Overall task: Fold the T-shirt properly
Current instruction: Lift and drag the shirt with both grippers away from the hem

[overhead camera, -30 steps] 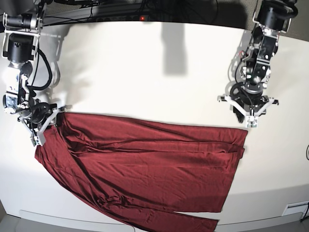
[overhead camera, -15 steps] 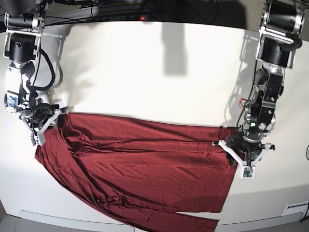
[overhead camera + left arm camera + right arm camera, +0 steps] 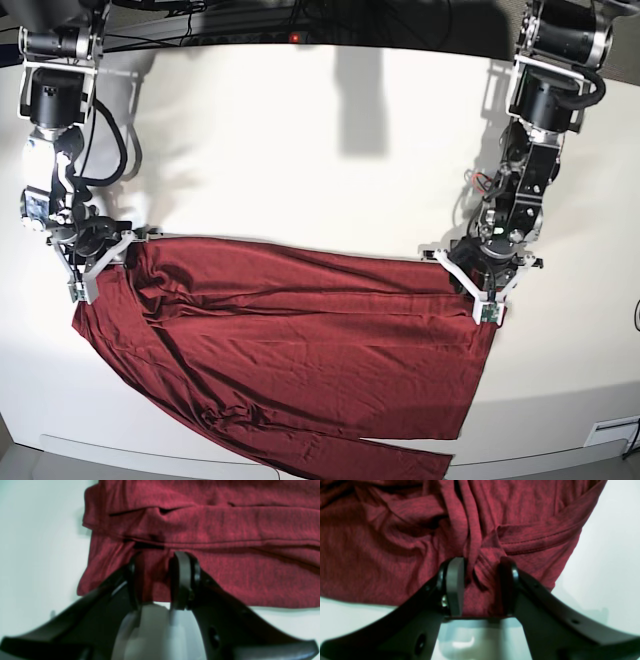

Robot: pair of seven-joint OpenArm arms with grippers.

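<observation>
Jaws on both arms stand parted around cloth at the far edge of the T-shirt (image 3: 300, 350), which lies spread across the white table (image 3: 300, 150) with its long sleeve trailing toward the near edge. The left gripper (image 3: 160, 580) straddles a patch just below a stack of folded layers at one far corner; the wrist view shows fabric between the pads, but I cannot tell whether they truly pinch it or merely sit over it. The right gripper (image 3: 480, 585) has a bunched ridge rising between its fingers at the other far corner, so a pinch seems more likely there, though the pads are not visibly pressed in. The main risk, as I judge it, is an uneven hold: if one side grabs only the top layer, lifting would peel the fold apart rather than carry the whole edge. Thin jersey could also slip from a shallow bite, and the loose sleeve may drag and skew the next fold.
</observation>
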